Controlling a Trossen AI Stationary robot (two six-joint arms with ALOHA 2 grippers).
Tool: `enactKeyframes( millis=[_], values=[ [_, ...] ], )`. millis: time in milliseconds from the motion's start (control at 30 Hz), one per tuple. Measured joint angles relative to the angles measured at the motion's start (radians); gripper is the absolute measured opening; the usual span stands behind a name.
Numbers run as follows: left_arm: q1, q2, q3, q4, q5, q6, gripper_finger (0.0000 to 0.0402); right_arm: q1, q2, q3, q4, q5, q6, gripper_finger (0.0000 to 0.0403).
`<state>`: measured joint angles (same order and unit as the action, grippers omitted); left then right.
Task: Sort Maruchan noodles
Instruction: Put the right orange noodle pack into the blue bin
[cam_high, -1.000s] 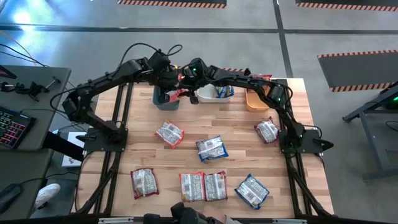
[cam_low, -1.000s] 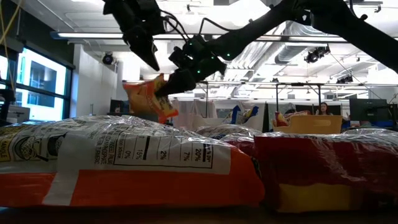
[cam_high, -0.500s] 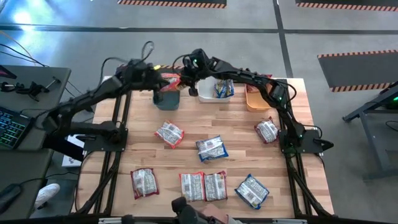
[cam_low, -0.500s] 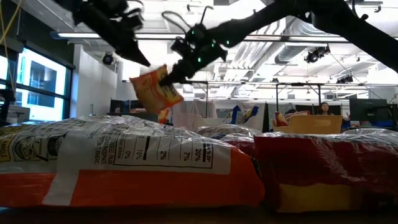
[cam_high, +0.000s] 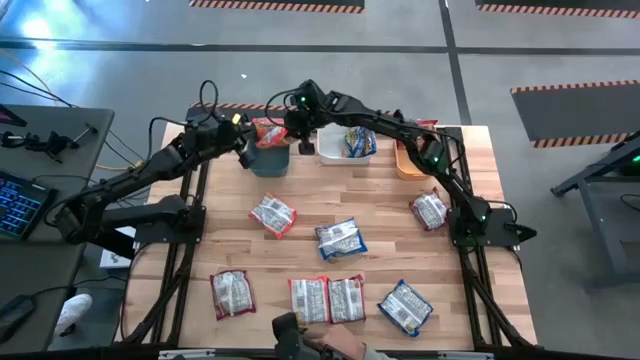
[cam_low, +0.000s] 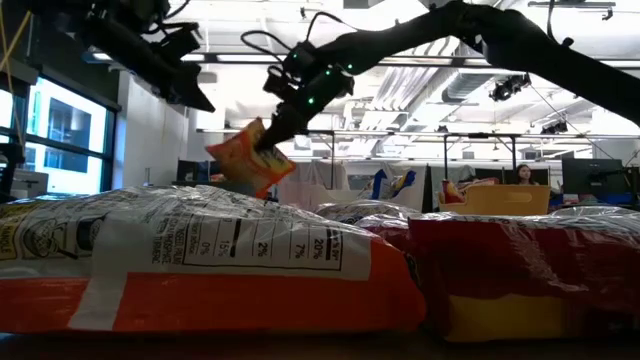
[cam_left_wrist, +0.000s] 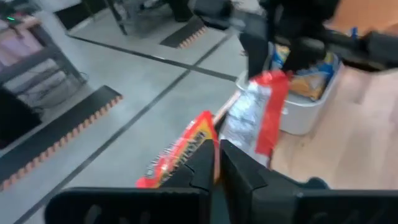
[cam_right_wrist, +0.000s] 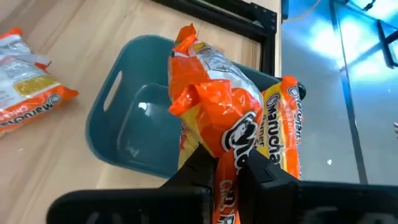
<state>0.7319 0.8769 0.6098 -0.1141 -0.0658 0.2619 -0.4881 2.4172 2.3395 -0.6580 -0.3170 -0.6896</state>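
A: Right gripper (cam_high: 292, 128) is clenched on an orange crinkled plastic Maruchan packet (cam_high: 270, 131), held in the air above the teal plastic bin (cam_high: 268, 160) at the table's far edge. High view alone gives only an orange blob there.
B: Right wrist view fills it in: fingers pinch the packet's near end, Maruchan print readable, bin (cam_right_wrist: 134, 140) directly below with a handle slot in its wall. A second orange packet (cam_right_wrist: 287, 134) sits just beside the held one, over the bin's rim; whether it rests on it, I cannot tell.
A: Low view shows the height: packet (cam_low: 248, 157) hangs tilted from the gripper (cam_low: 268, 137), above the foreground packets. The bin is hidden there.
B: Left gripper (cam_high: 243, 155)?
A: Closed, holding nothing, just left of the teal bin in the high view. Left wrist view has its fingers together, with a red-edged silvery packet (cam_left_wrist: 256, 118) and an orange one (cam_left_wrist: 180, 149) beyond them, not in them.
B: The rest of the noodles?
A: Only the high view lays it out: loose flat silvery-backed packets (cam_high: 341, 239) spread over the wooden table (cam_high: 390, 205), seven in all. White plastic bin (cam_high: 345, 146) holds blue-fronted packets; orange plastic bin (cam_high: 408, 160) is to its right.
B: Low view puts a big orange-and-white packet (cam_low: 200, 265) and a red one (cam_low: 520, 265) close to the lens, blocking most of the table.
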Motion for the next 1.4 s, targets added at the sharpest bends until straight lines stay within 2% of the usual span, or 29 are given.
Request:
enactKeyframes(
  millis=[167, 267, 400, 533, 667, 833, 1000, 1100, 1200, 1400],
  values=[
    [-0.006, 0.061, 0.000, 0.001, 0.095, -0.041, 0.0076, -0.001, 0.004, 0.014, -0.022, 0.002, 0.010, 0.0009],
    [-0.036, 0.108, 0.000, 0.010, 0.105, -0.038, 0.0118, -0.001, 0.002, 0.017, -0.003, 0.001, 0.008, 0.0009],
    [-0.081, 0.158, 0.002, 0.085, 0.066, -0.004, 0.0171, -0.002, 0.002, 0.017, -0.010, 0.001, 0.002, 0.0009],
    [-0.117, 0.207, 0.052, 0.085, -0.026, 0.013, 0.0211, -0.002, 0.002, 0.017, -0.006, 0.001, 0.001, 0.0009],
    [-0.142, 0.274, 0.097, 0.073, -0.128, 0.066, 0.0235, 0.000, 0.002, 0.017, -0.004, 0.000, -0.002, 0.0009],
    [-0.150, 0.365, 0.159, 0.073, -0.151, 0.128, 0.0249, 0.001, 0.002, 0.017, -0.004, -0.009, -0.008, 0.0009],
    [-0.148, 0.428, 0.228, 0.066, -0.166, 0.168, 0.0246, 0.002, 0.002, 0.017, -0.004, -0.015, -0.009, 0.0009],
    [-0.140, 0.451, 0.268, 0.016, -0.150, 0.169, 0.0225, 0.001, 0.002, 0.017, -0.004, -0.023, -0.008, 0.0009],
    [-0.130, 0.467, 0.286, -0.033, -0.130, 0.170, 0.0181, 0.001, 0.002, 0.017, -0.005, -0.023, -0.010, 0.0009],
    [-0.104, 0.468, 0.286, -0.066, -0.076, 0.187, 0.0057, 0.002, 0.002, 0.016, -0.004, -0.026, -0.006, 0.0016]
  ],
)
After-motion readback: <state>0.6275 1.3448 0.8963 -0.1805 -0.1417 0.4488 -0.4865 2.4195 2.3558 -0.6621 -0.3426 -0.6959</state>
